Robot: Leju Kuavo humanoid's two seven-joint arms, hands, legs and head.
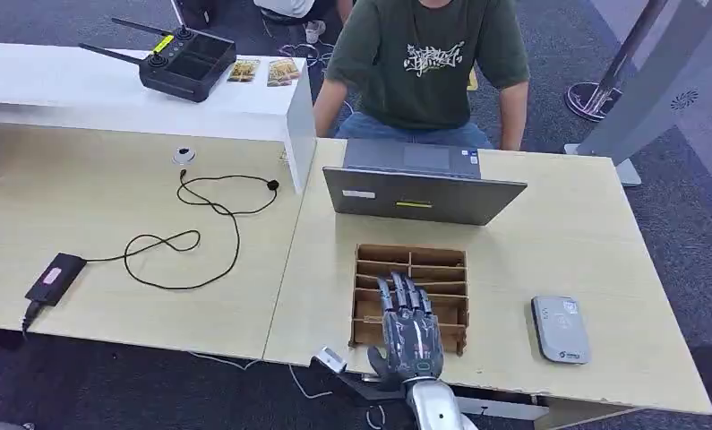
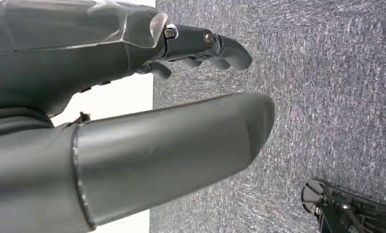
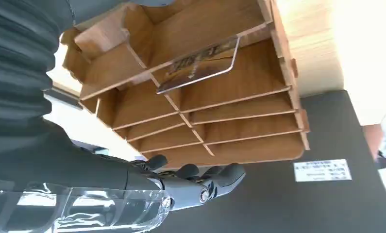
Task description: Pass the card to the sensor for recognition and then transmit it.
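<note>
1. Since the right hand (image 1: pixel 410 327) hovers over the wooden rack (image 1: pixel 411 296), it looks set to reach for a card. Its fingers are stretched out flat and hold nothing.
2. Just under that hand, seen from the right wrist, the card (image 3: pixel 200 64) leans in one slot of the rack. It stands on its edge, so fingers can likely pinch it from above.
3. The left hand (image 2: pixel 200 46) hangs low beside the robot, over grey carpet (image 2: pixel 327 87). Its fingers are a little curled and hold nothing. It seems to be waiting.
4. Off to the right of the right hand, the grey sensor (image 1: pixel 561 329) lies flat on the table (image 1: pixel 567 233). It is near the table's edge, so a card can be laid on it easily.
5. Just beyond the rack, farther than the fingertips, a laptop (image 1: pixel 421 186) sits half open.
6. Past the laptop sits a person (image 1: pixel 428 67), facing the robot. The card may be meant to go to them after the sensor reads it.
</note>
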